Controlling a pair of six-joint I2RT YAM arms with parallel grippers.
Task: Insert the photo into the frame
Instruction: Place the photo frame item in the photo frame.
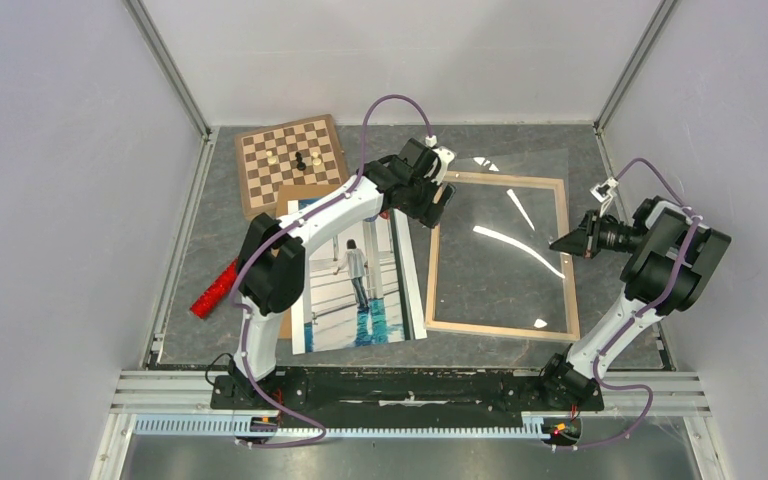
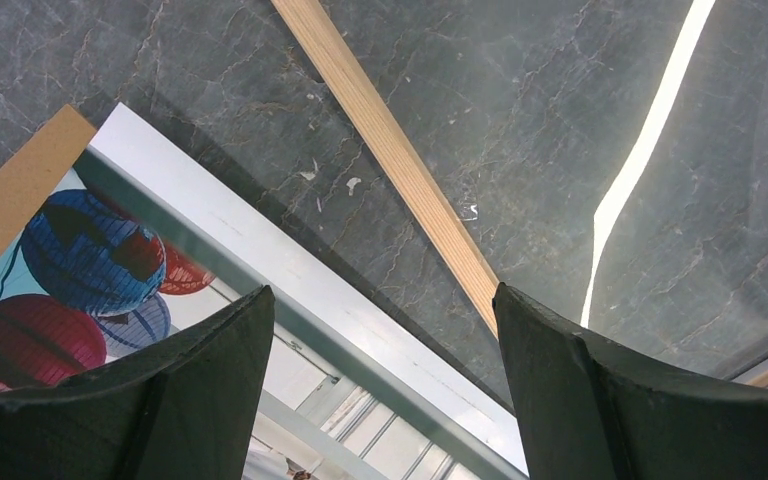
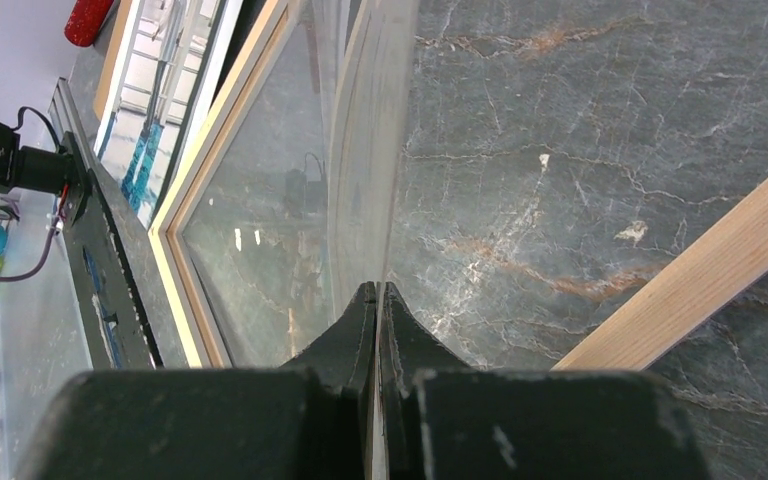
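The photo [image 1: 355, 290] lies face up on the table left of centre, its red lanterns [image 2: 80, 270] showing in the left wrist view. The frame [image 1: 500, 328] lies flat to its right, a thin wooden bar [image 2: 400, 160] with dark table inside it. My left gripper [image 1: 440, 197] hovers open over the photo's top right corner and the gap to the frame, holding nothing [image 2: 385, 330]. My right gripper [image 1: 564, 243] is shut [image 3: 376, 290] on the right edge of a clear sheet [image 3: 360, 150], which is raised above the frame [image 3: 720, 260].
A brown backing board [image 1: 285, 200] lies under the photo, one corner showing [image 2: 10, 190]. A chessboard [image 1: 292, 160] with a few pieces sits at the back left. A red object [image 1: 215, 288] lies by the left wall. Walls close in on three sides.
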